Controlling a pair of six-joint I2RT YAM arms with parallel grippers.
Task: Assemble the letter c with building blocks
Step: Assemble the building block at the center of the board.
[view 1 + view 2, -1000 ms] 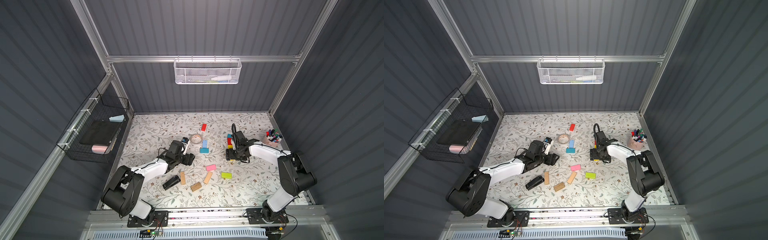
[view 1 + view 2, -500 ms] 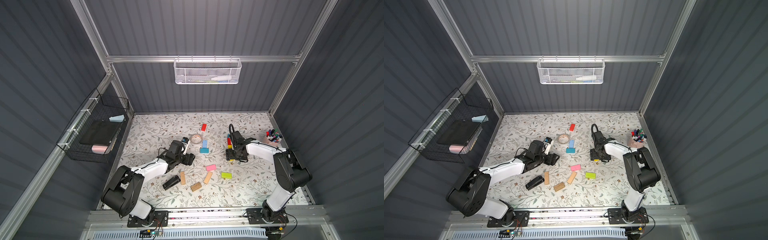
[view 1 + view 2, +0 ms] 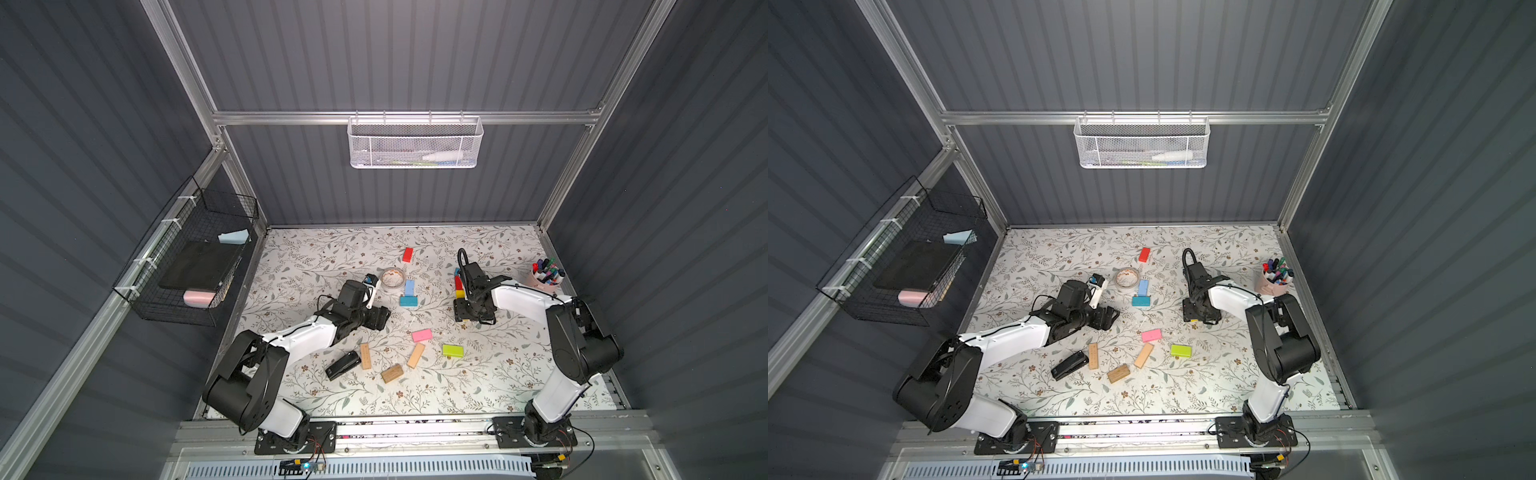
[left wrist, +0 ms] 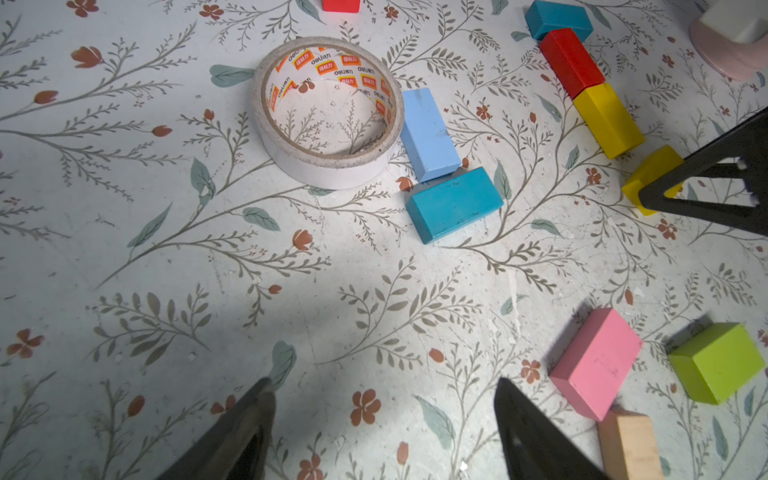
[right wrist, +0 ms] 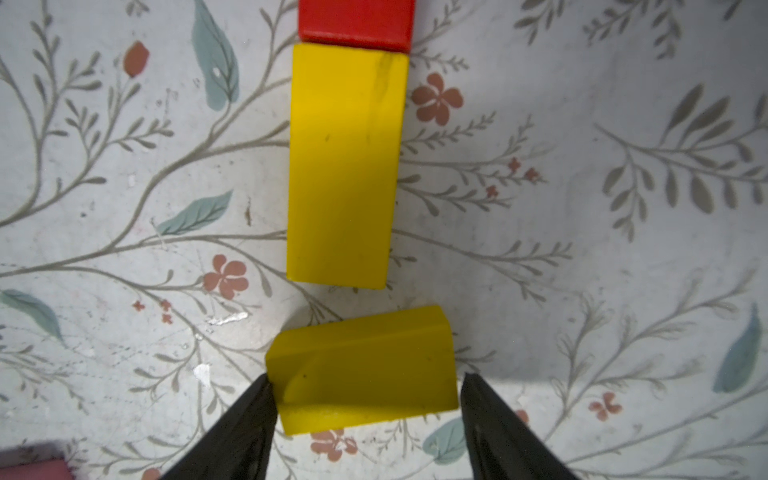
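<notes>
Yellow block [image 5: 361,365] between right gripper [image 5: 365,380] jaws

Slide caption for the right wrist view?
Right end effector straddling a loose yellow block, near a second yellow block butted against a red block.

Your table cover [image 4: 124,249] is white with grey-green sprigs and rust-red flowers. In the left wrist view you see a red block [image 4: 571,62] and yellow block [image 4: 609,124] upper right, a light blue block [image 4: 430,133] and teal block [image 4: 453,203] at centre, and a pink block [image 4: 594,361] and lime green block [image 4: 717,361] lower right.
</notes>
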